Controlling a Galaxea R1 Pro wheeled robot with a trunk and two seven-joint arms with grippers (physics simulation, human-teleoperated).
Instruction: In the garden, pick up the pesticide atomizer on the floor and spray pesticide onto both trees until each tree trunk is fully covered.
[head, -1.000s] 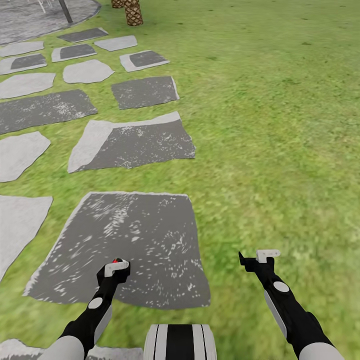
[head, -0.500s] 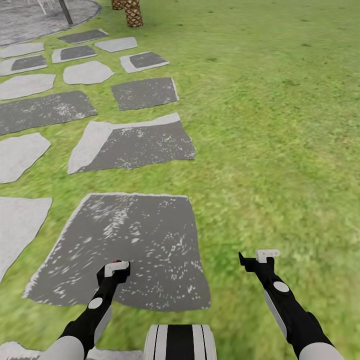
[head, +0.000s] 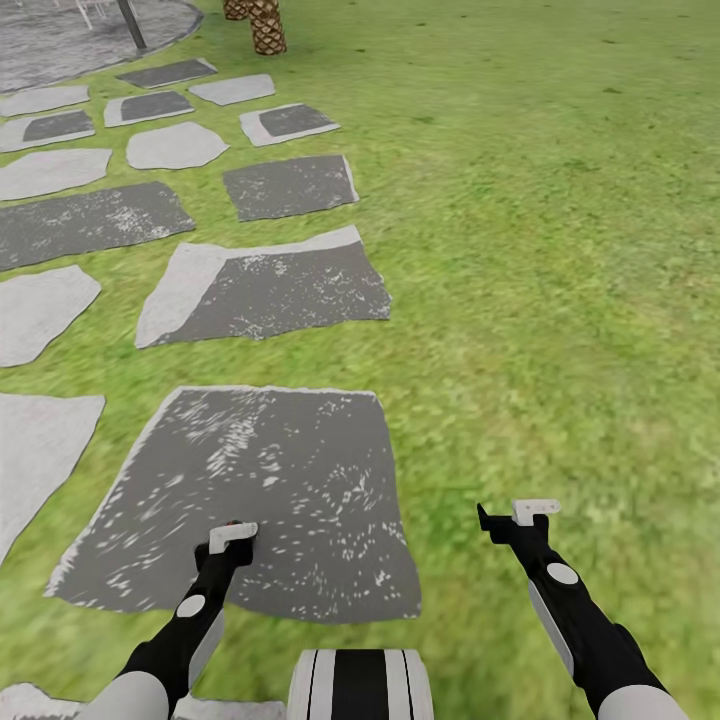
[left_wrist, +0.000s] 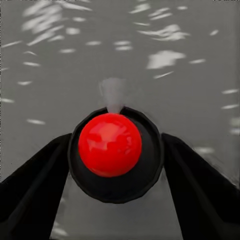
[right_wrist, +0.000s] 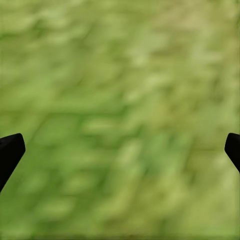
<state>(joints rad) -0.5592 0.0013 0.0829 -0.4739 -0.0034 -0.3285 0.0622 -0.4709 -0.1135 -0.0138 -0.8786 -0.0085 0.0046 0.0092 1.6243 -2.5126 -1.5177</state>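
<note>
Left hand (head: 232, 540) lowered; atomizer (left_wrist: 110, 145) red-capped, black-collared, between fingers (left_wrist: 35, 185).

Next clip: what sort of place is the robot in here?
Most likely a garden or backyard: a green grass lawn, a path of grey stepping stones, and a scaly brown trunk base at the far edge.

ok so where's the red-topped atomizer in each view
Head view: atomizer, a red sliver at the left gripper, low and left of centre.
Left wrist view: atomizer mid-picture, between the fingers.
Right wrist view: grass under the right gripper.
Shared landmark: the flecked grey slab, under the atomizer.
</note>
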